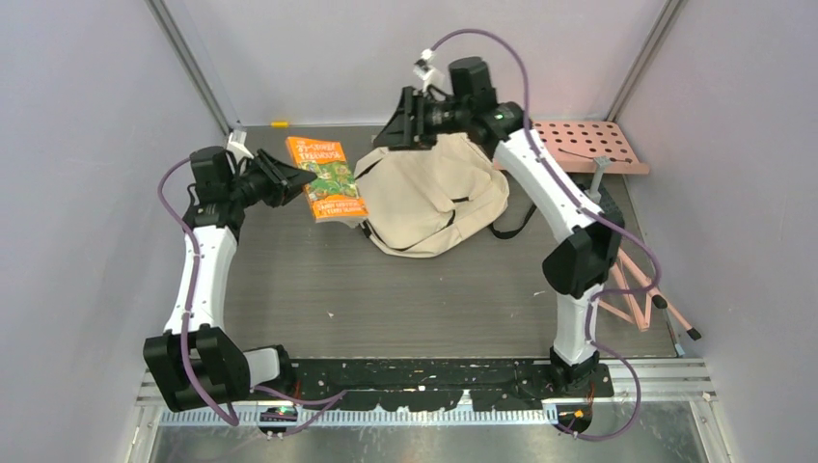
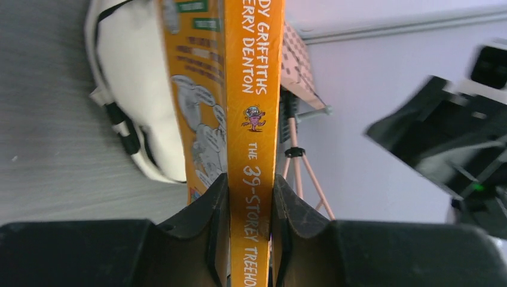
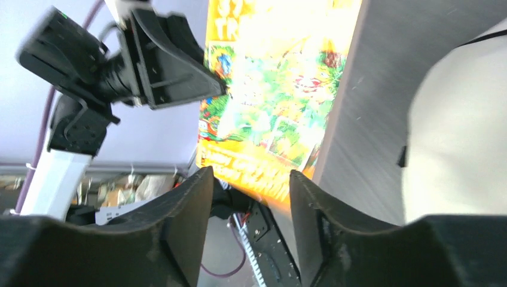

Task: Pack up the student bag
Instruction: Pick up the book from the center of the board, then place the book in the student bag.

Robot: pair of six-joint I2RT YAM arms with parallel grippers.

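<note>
**Book pinched on the left, bag lower down to its right**

The orange book point(image 1: 328, 180) is clamped by its spine edge in the left gripper point(image 2: 251, 185), with the fingers pressed onto both covers. The student bag point(image 1: 434, 198) is slumped on the table point(image 1: 386, 299) directly to the right of the book, so it sits straight past the book's free edge as seen from that gripper. The book's near right corner is shown at the bag's left edge, but held up well above it. The book's long axis runs far-to-near, roughly parallel to that side of the bag.

The right gripper point(image 1: 405, 123) is held over the bag's far edge with its jaws spread, and nothing is gripped in them. It's the nearer one to the bag, so it would probably be used for holding the mouth open. Whether the zip is undone can't be made out from here.
</note>
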